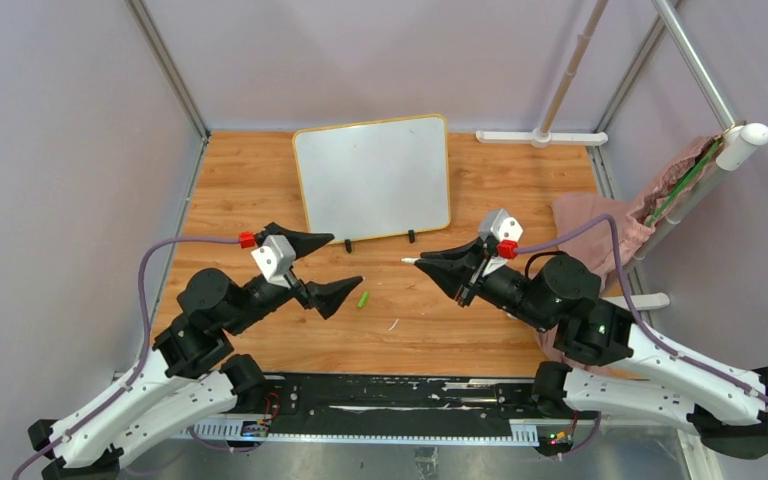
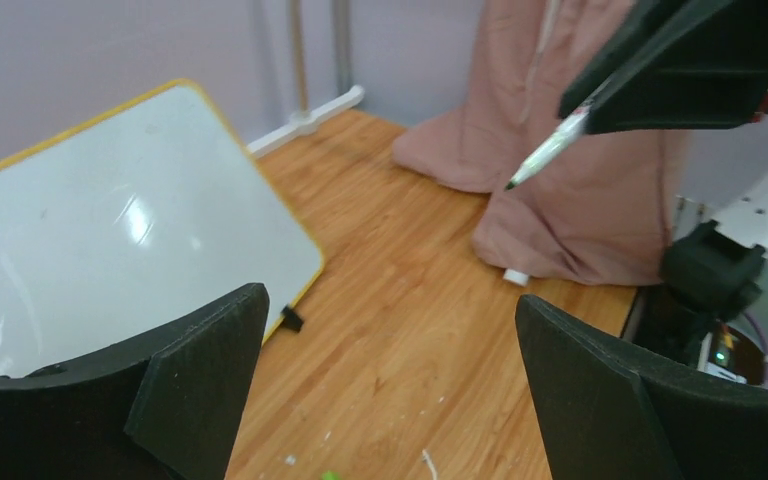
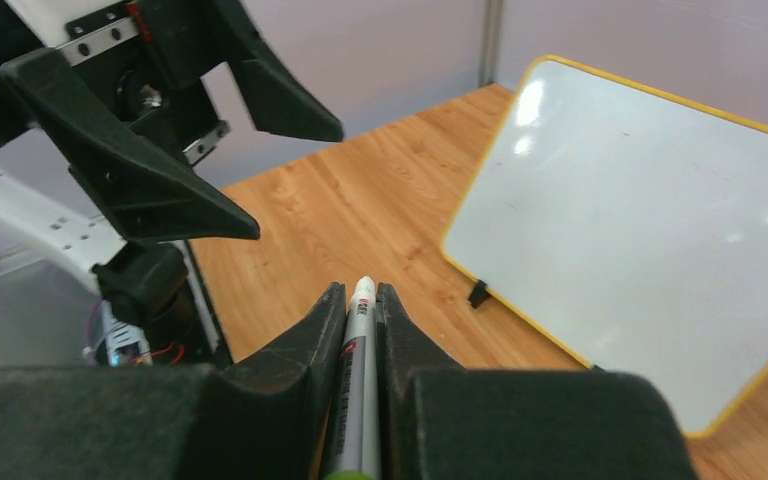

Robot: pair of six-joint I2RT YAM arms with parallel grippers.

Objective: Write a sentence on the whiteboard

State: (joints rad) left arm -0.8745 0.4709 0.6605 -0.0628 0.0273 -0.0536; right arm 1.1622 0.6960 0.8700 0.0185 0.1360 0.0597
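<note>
The table [image 1: 520, 330] is carrying everything, and the whiteboard [image 1: 372, 178] is sitting at its far middle. Its long side is running left to right, and its two black clip feet are resting on the near edge, facing the arms. Its face is showing blank, with only glare on it. It is leaning back on its feet, not lying flat.

The left tool [image 1: 346, 261] is hanging near the board's near-left corner with its fingers spread wide and nothing between them. The right tool [image 1: 428, 262] is hovering just off the near-right corner, pinching a marker [image 3: 358, 350] narrowly between its fingers.

The marker's long axis is running roughly parallel to the board's near edge. Its tip is pointing across toward the left arm rather than at the board, and it is standing clear of the rim. So the board is lying beyond the tip and off to its side, not ahead of it.

In my judgement, the coming move is calling for the right arm to hand the marker over to the left. The left arm is the one placed to take it.

A small green cap [image 1: 362, 298] is lying on the wood just beside the left tool.
</note>
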